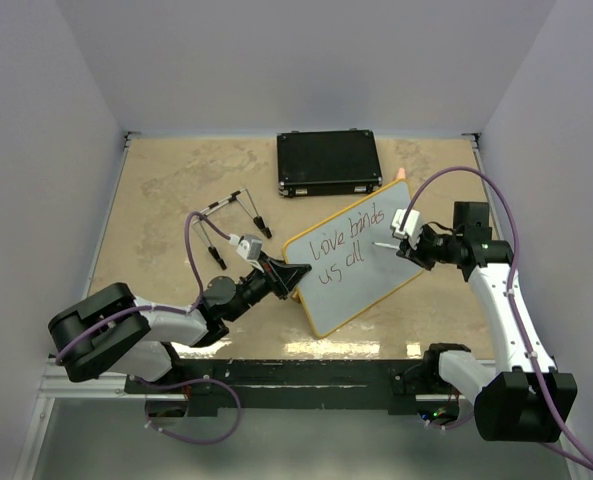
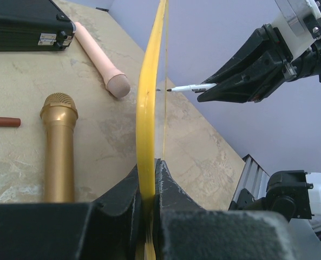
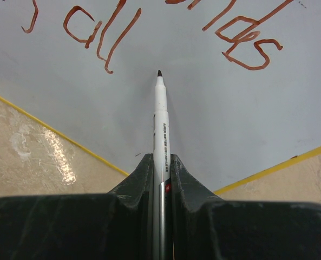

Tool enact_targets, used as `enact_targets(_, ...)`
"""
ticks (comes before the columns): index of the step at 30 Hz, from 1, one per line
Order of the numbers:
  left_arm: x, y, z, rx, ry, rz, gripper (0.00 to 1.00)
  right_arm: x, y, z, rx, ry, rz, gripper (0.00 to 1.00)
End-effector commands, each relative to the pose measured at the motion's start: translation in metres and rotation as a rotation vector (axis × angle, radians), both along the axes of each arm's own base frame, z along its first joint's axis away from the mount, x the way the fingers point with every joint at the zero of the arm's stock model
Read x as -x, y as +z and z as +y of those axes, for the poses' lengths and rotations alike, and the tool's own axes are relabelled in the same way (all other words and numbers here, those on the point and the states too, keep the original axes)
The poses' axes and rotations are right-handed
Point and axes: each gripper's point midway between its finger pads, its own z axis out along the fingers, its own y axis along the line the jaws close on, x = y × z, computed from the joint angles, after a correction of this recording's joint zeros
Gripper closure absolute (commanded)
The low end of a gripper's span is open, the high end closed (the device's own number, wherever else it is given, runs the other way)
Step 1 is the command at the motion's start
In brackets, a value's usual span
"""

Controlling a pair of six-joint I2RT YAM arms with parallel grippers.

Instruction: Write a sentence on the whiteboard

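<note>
Whiteboard [image 1: 371,288] frame is clamped edge-on between the fingers [image 2: 174,189] of the left gripper [image 2: 148,173], which hold the tilted board by its left side edge. The right gripper [image 3: 160,162] is clenched on a white marker [image 3: 161,114], whose dark tip hovers just off the glossy face, just past the end of "all" and below "binds". The sentence [image 1: 341,245] reads "love binds us all" in two slanted lines and looks complete.

Behind the board lie a gold microphone [image 2: 58,146], a pink microphone [image 2: 100,59] and the black case [image 2: 19,24].

The grip looks like the weak point: a thin frame pinched at one spot can pivot or slip if the marker pushes on the far side of the face. Any sweep of the tip or the right fingers across the fresh strokes would probably smear them. If the left jaws let go while the board is tilted, it would likely drop flat or slide.
</note>
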Motion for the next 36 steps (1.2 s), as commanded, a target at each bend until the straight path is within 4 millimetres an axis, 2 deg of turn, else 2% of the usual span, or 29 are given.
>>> enact_targets(1, 0.003, -0.017, -0.006, -0.093, -0.028, -0.017, 1.00, 0.000, 0.002, 0.002, -0.001, 0.014, -0.017, 1.00)
enact_targets(5, 0.002, -0.016, -0.006, -0.093, -0.026, -0.019, 1.00, 0.002, -0.002, 0.001, 0.011, 0.023, -0.007, 1.00)
enact_targets(11, 0.003, -0.016, -0.006, -0.092, -0.028, -0.018, 1.00, -0.005, 0.004, -0.002, 0.009, -0.025, -0.028, 1.00)
enact_targets(18, 0.003, -0.017, -0.006, -0.093, -0.031, -0.018, 1.00, -0.008, -0.004, -0.004, 0.013, -0.044, -0.006, 1.00)
enact_targets(32, 0.003, -0.016, -0.007, -0.090, -0.034, -0.019, 1.00, -0.014, 0.001, 0.002, -0.002, -0.048, -0.034, 1.00)
enact_targets(33, 0.003, -0.017, -0.007, -0.091, -0.034, -0.018, 1.00, -0.011, 0.001, 0.009, -0.004, -0.018, -0.033, 1.00)
enact_targets(36, 0.003, -0.017, -0.008, -0.091, -0.035, -0.018, 1.00, -0.009, 0.001, 0.012, -0.006, -0.005, -0.032, 1.00)
